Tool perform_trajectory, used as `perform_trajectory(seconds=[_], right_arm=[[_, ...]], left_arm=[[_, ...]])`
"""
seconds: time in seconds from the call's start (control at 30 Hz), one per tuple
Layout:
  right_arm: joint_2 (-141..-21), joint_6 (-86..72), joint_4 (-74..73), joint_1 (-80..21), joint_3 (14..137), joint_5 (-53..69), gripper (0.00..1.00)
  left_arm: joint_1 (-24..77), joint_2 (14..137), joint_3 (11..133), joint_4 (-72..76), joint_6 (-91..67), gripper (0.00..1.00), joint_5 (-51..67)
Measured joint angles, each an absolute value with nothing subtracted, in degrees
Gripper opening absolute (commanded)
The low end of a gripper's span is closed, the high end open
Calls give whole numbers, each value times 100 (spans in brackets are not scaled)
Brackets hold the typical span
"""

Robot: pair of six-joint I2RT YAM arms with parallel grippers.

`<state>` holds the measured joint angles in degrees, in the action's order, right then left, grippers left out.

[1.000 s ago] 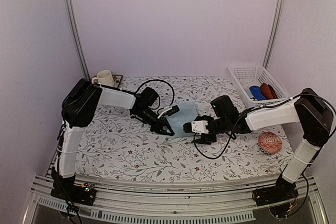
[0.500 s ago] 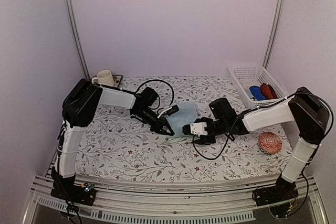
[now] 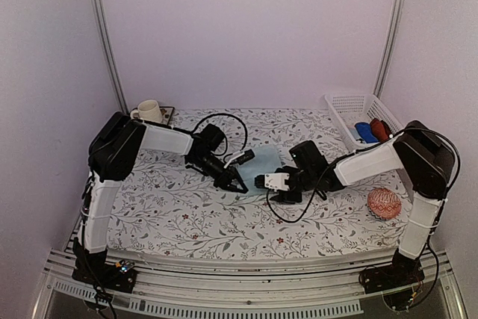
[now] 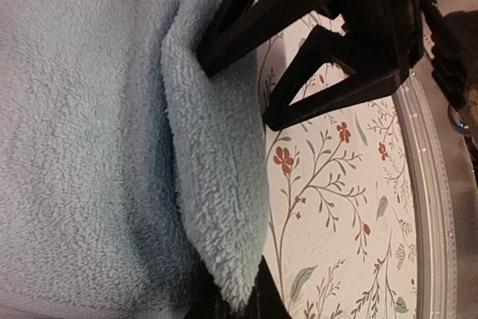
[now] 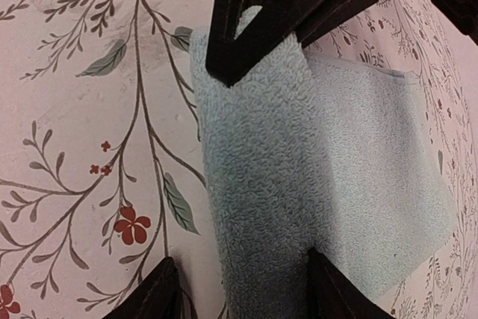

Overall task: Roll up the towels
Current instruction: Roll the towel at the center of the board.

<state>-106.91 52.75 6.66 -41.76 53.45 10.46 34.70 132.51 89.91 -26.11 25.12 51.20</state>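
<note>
Floral worktop (image 3: 172, 211), pale blue towel (image 3: 266, 160) at its middle, both claws at the towel's near edge.
The towel lies flat, its near edge turned over in a thick fold (image 5: 246, 184). The left claw (image 3: 239, 184) is pressed together, pinching one end of that fold. The right claw (image 3: 258, 182) is spread, fingers astride the other end. The terry looks light, limp and grippy, and is likely to sag between holds, so take the fold at both ends.

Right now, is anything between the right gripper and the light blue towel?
Nothing visible. The right gripper stands open astride the folded edge of the light blue towel; the left gripper pinches that edge beside it.
</note>
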Motion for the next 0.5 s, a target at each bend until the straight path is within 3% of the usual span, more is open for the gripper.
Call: perform_trajectory(seconds=[0.27,0.4,0.5], right_arm=[[-10781,5323,819,-4204,5360,821,42],[-10836,5349,869,-4222,5378,773,29],[-10906,5328,821,-4233,5476,784,21]], left_arm=[[3441,13279,8991,-2602,2512,2,5205],[3430,13279,8991,-2598,2510,25,5201],[3393,13279,8991,-2582,2528,49,5164]])
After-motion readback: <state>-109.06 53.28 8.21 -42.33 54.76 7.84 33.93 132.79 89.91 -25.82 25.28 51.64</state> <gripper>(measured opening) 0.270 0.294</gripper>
